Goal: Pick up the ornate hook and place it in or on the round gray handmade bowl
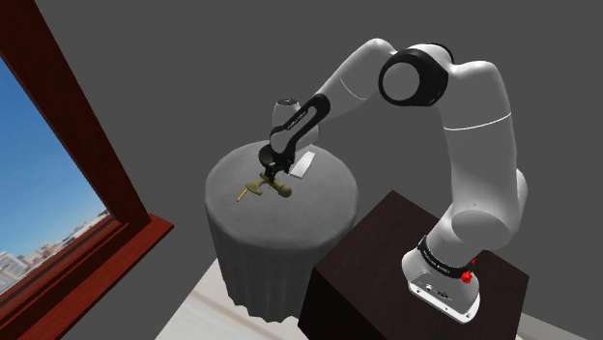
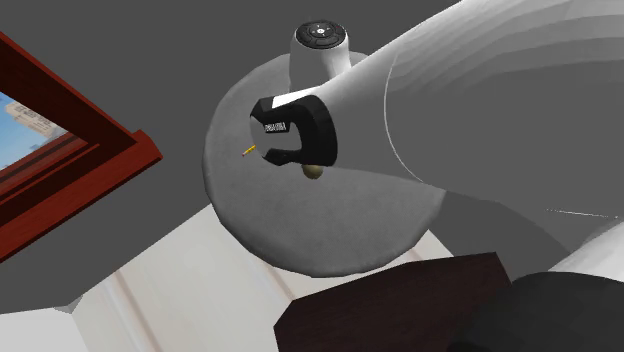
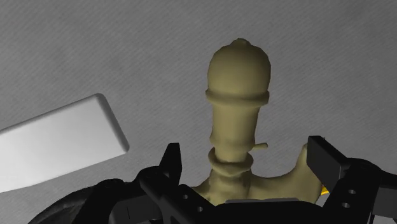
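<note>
Dark grey walls and a red-brown window frame (image 1: pixel 72 145) stand behind a round, grey draped surface (image 1: pixel 319 217). My claw (image 1: pixel 273 172) hangs low over its middle, open, with the fingers (image 3: pixel 172 164) apart on either side of the olive ornate hook (image 3: pixel 238 95). The hook lies on the surface, its knobbed end reaching out beyond the fingers. Whether they touch it I cannot tell. A flat white slab (image 3: pixel 57 146) lies just beside the hook.
</note>
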### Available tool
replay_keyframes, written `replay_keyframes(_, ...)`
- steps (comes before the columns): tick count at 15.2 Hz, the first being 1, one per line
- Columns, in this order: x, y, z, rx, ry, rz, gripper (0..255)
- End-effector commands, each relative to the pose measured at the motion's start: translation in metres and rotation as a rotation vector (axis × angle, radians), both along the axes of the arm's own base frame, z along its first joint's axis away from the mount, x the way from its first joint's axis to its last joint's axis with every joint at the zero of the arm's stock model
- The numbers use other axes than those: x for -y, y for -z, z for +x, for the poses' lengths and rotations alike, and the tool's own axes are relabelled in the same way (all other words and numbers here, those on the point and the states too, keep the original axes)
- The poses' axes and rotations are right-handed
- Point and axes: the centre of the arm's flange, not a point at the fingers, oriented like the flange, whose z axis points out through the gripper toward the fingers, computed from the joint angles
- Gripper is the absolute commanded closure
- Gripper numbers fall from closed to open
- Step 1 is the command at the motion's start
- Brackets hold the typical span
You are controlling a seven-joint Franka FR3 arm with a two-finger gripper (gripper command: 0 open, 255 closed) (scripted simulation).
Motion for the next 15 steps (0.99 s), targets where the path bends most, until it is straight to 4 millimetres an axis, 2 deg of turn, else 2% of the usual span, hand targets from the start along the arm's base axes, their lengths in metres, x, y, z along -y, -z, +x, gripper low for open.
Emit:
replay_keyframes(1,0.001,0.014,0.004,0.000,0.000,0.000,0)
replay_keyframes(7,-0.002,0.048,0.004,0.000,0.000,0.000,0)
replay_keyframes(15,-0.002,0.048,0.004,0.000,0.000,0.000,0)
